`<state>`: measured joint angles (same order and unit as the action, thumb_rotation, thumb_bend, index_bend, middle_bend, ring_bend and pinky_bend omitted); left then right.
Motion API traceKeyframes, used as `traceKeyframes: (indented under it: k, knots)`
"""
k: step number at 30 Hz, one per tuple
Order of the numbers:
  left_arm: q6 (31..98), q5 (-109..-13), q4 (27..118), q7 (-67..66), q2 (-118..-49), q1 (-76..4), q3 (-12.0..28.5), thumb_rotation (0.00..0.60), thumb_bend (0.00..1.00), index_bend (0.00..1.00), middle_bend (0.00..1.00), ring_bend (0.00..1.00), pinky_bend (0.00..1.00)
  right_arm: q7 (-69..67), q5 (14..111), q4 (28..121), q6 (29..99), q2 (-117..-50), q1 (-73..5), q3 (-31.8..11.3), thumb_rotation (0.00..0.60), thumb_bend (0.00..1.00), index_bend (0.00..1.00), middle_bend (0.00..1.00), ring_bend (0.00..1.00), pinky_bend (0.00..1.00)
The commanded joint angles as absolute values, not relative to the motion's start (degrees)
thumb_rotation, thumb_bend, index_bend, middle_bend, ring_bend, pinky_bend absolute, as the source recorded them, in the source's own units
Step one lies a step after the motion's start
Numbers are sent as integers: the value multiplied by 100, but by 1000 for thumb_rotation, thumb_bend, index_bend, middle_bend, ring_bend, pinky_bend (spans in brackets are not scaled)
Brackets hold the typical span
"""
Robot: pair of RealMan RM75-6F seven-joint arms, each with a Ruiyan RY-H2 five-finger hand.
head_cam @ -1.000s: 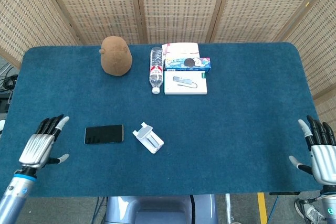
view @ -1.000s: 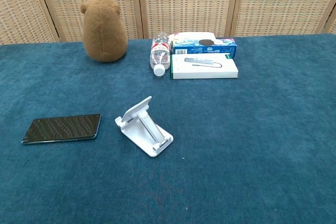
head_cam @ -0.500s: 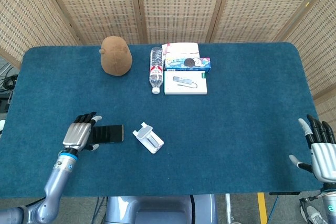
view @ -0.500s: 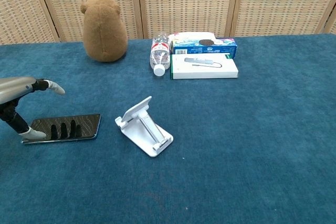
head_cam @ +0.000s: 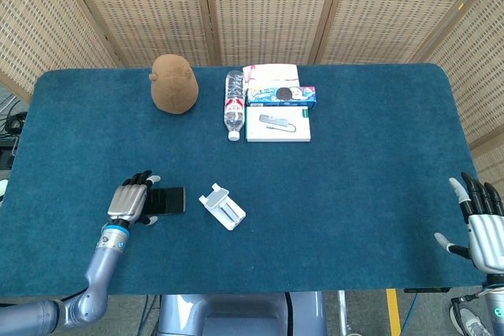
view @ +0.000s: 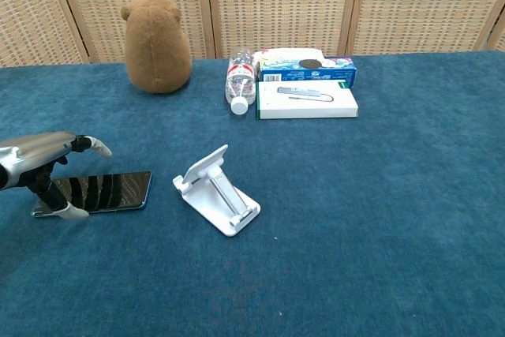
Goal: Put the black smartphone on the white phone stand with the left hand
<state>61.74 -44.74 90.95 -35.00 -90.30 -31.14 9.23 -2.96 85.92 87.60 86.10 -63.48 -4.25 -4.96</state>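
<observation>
The left hand [head_cam: 134, 199] is hovering, fingers spread, over the black smartphone [view: 106, 190] lying flat left of the white phone stand [view: 217, 190]; it should pinch the long edges before lifting.

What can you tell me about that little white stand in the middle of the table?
The white phone stand looks like smooth plastic: a flat base with a small lip at its front edge and a back plate hinged up at a slant. It sits empty on the blue cloth, angled diagonally, just right of the black smartphone. Nothing touches it; the left hand is over the phone's far end.
</observation>
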Motion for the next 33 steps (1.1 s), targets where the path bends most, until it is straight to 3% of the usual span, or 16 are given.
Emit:
traceKeyframes:
  k: [1, 23, 33]
  knots:
    - [6163, -4413, 9105, -3527, -9053, -3149, 903, 600, 0, 174, 104, 101, 163, -301, 8587, 8762, 8603, -6347, -426, -495, 600, 0, 0, 0, 0, 0]
    - [6231, -3997, 8960, -3711, -9203, -3405, 915, 600, 0, 213, 107, 151, 164, -371, 8525, 8755, 8513, -6332, -451, -499, 600, 0, 0, 0, 0, 0]
    - [6421, -4013, 8800, -3737, -9349, -3420, 861, 600, 0, 298, 182, 230, 246, -421, 8530, 8756, 8493, -6318, -459, -493, 600, 0, 0, 0, 0, 0]
